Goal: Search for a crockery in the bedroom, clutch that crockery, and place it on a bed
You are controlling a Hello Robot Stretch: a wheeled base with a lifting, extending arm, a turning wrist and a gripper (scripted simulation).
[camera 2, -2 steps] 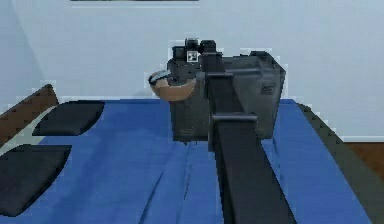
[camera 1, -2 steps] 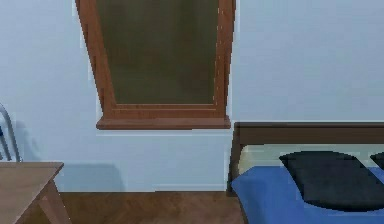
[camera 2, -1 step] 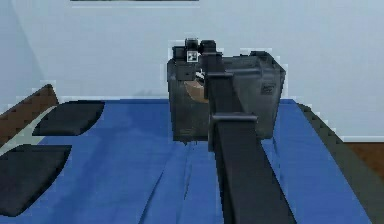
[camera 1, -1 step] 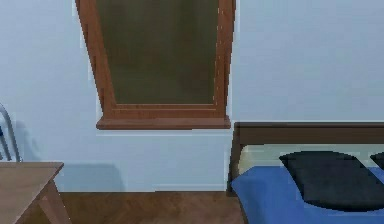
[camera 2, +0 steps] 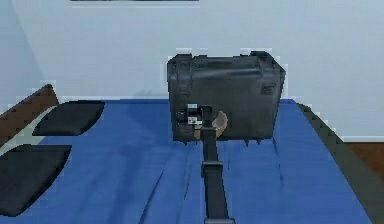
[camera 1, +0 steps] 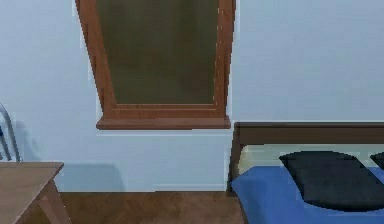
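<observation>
The bed (camera 2: 120,170) has a blue cover and runs across the arm side view. The same bed (camera 1: 270,195) lies at the forward view's lower right. My arm (camera 2: 212,175) rises over the cover. The gripper (camera 2: 192,122) lies against a dark hard case (camera 2: 230,95) that stands on the bed. A small tan rounded thing (camera 2: 220,124), too small to name, sits just right of the gripper's end, in front of the case. I cannot tell whether the gripper holds anything.
Two black pillows (camera 2: 68,117) (camera 2: 25,170) lie at the bed's left end by a dark wooden headboard (camera 2: 22,110). The forward view has a wood-framed window (camera 1: 160,60), a black pillow (camera 1: 335,175), a wooden table corner (camera 1: 25,185) and a metal chair back (camera 1: 8,135).
</observation>
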